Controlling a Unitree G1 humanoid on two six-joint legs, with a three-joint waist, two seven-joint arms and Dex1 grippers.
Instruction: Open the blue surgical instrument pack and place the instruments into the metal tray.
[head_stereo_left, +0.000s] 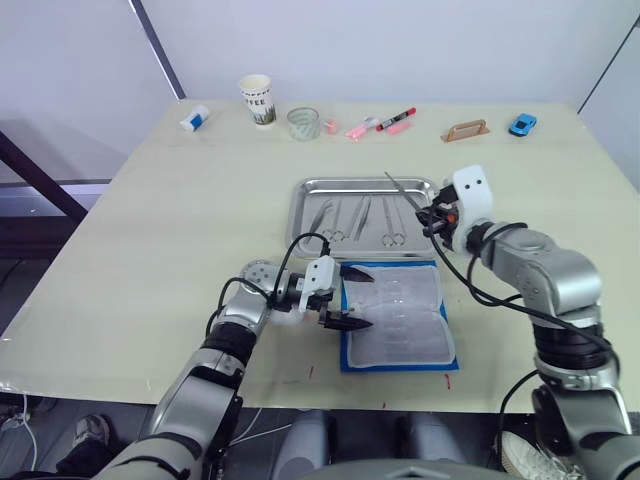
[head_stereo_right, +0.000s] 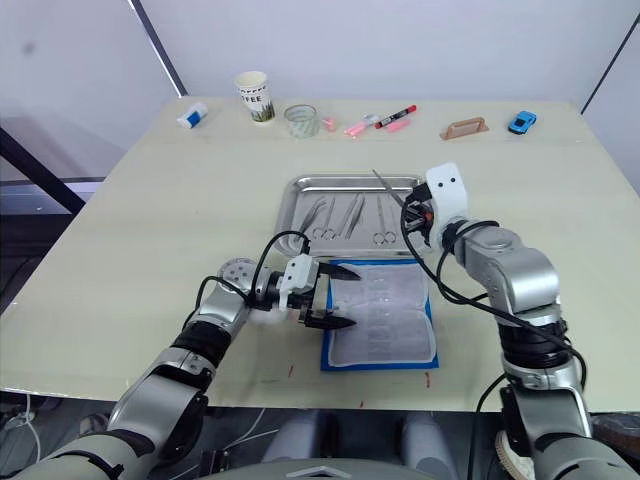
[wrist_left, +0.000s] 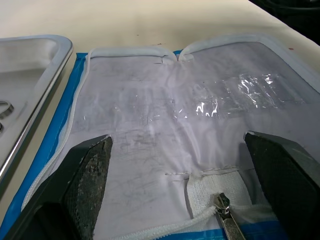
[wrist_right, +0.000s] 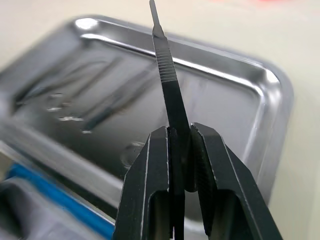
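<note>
The blue surgical instrument pack (head_stereo_left: 397, 315) lies unzipped and spread flat near the table's front edge, with its pale lining (wrist_left: 175, 125) facing up and no tool visible on it. My left gripper (head_stereo_left: 355, 297) stands open at the pack's left edge, its fingers (wrist_left: 85, 175) apart over the lining. Just behind the pack sits the metal tray (head_stereo_left: 300, 215), holding several silvery instruments (head_stereo_left: 360, 215). My right gripper (head_stereo_left: 432, 218) hovers over the tray's right end, shut on a slim metal instrument (wrist_right: 167, 80) that points up and away.
Along the table's far edge stand a paper cup (head_stereo_left: 257, 100), a small glass (head_stereo_left: 303, 123), pink and red markers (head_stereo_left: 395, 120), a brown holder (head_stereo_left: 465, 131), a blue toy car (head_stereo_left: 522, 124) and a small tube (head_stereo_left: 194, 119).
</note>
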